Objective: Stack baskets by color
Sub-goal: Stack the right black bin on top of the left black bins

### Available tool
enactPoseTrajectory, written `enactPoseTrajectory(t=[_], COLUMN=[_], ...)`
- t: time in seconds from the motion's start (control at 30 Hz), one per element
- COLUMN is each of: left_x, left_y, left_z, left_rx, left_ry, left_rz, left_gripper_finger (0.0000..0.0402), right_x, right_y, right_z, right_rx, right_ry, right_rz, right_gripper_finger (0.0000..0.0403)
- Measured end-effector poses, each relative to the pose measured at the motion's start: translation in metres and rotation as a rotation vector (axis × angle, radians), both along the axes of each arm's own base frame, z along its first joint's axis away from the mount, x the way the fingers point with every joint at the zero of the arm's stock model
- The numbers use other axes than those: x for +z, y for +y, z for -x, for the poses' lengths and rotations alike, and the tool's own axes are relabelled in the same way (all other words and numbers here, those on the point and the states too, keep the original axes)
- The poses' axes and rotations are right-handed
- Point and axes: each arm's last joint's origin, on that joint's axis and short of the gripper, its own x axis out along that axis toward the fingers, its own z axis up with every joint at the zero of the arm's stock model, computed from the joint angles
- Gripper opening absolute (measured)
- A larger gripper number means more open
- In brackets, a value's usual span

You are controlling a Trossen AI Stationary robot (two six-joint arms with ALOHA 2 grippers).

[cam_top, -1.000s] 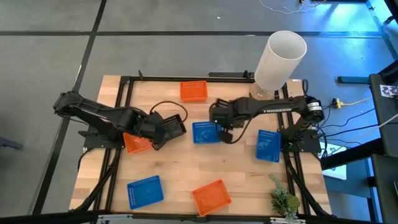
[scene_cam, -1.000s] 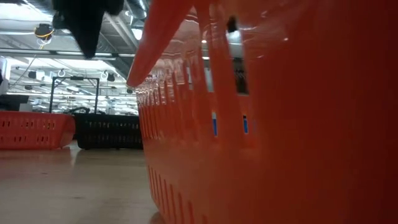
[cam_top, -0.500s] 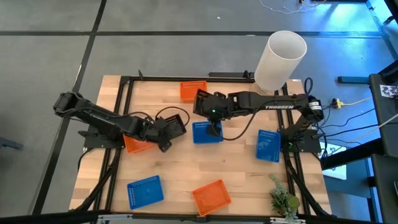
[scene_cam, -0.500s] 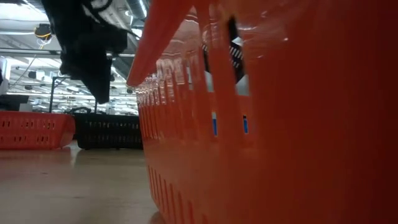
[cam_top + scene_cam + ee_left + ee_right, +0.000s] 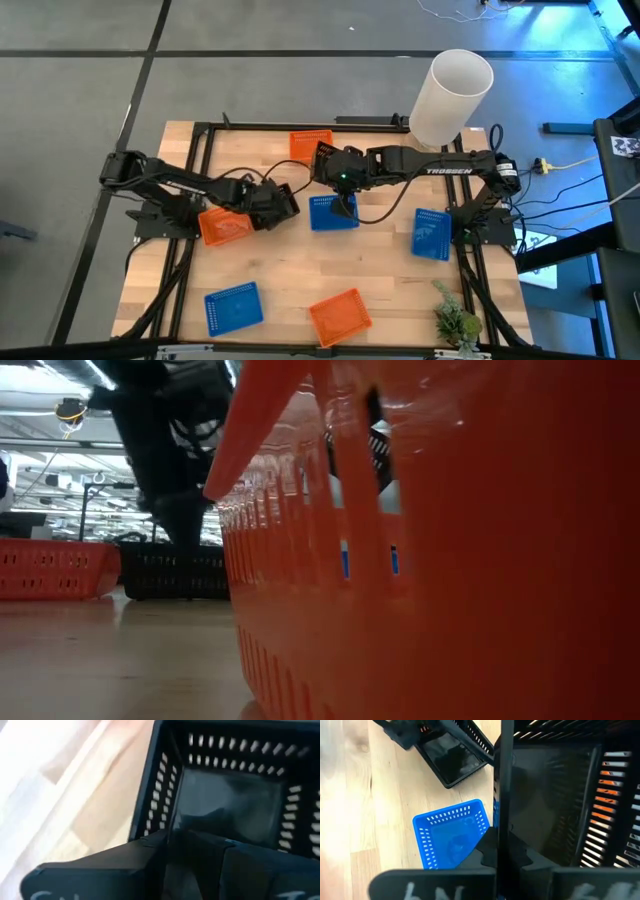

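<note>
Right wrist view | black basket (image 5: 560, 795) in right claw (image 5: 501, 855) | perforated walls, seemingly tilted

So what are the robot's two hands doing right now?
Left gripper: moving down toward a black basket's wall.
Right gripper: shut on another black basket.

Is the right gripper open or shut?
Shut: the right gripper pinches the wall of a black basket between its fingers.

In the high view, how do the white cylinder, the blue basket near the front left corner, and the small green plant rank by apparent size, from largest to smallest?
1. White cylinder, largest, though it stands tall, nearer the overhead camera.
2. Blue basket.
3. Green plant, smallest, partly cut by the picture's edge.
</note>
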Motion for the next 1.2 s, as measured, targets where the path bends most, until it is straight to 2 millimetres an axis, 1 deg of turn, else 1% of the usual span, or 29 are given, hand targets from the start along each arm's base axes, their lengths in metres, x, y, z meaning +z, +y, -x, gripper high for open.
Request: enactPoseTrajectory(t=[0.2, 0.5, 0.63, 0.67, 0.73, 0.83, 1.0, 1.1, 1.2], left_x=[-0.006, 0.001, 0.006, 0.012, 0.029, 0.054, 0.094, 0.116, 0.134], left_y=[0.020, 0.042, 0.046, 0.046, 0.041, 0.031, 0.012, -0.001, -0.012], left_z=[-0.012, -0.020, -0.019, -0.019, -0.019, -0.010, 0.017, 0.039, 0.061], left_rx=[-0.038, -0.065, -0.054, -0.055, -0.065, -0.082, -0.064, -0.042, -0.029], left_ry=[-0.024, -0.092, -0.110, -0.127, -0.187, -0.206, -0.191, -0.243, -0.300], left_rz=[-0.053, -0.142, -0.153, -0.156, -0.172, -0.200, -0.264, -0.249, -0.219], left_gripper_finger=[0.0066, 0.0066, 0.0066, 0.0066, 0.0066, 0.0066, 0.0066, 0.0066, 0.0066], right_x=[0.000, 0.000, 0.000, 0.000, 0.000, 0.000, 0.001, 0.006, 0.009], right_y=[0.000, -0.001, -0.001, -0.001, -0.001, -0.001, 0.000, 0.001, 0.001], right_z=[0.000, 0.000, 0.000, 0.000, 0.000, 0.000, -0.002, -0.009, -0.018], right_rx=[-0.002, -0.005, 0.011, 0.015, 0.029, 0.048, 0.146, 0.221, 0.308], right_ry=[0.000, -0.007, -0.003, -0.002, 0.002, 0.008, 0.007, -0.071, -0.156], right_rz=[-0.001, 0.000, 0.011, 0.013, 0.023, 0.033, 0.063, 0.098, 0.135], right_gripper_finger=[0.0000, 0.0000, 0.0000, 0.0000, 0.0000, 0.0000, 0.0000, 0.0000, 0.0000])
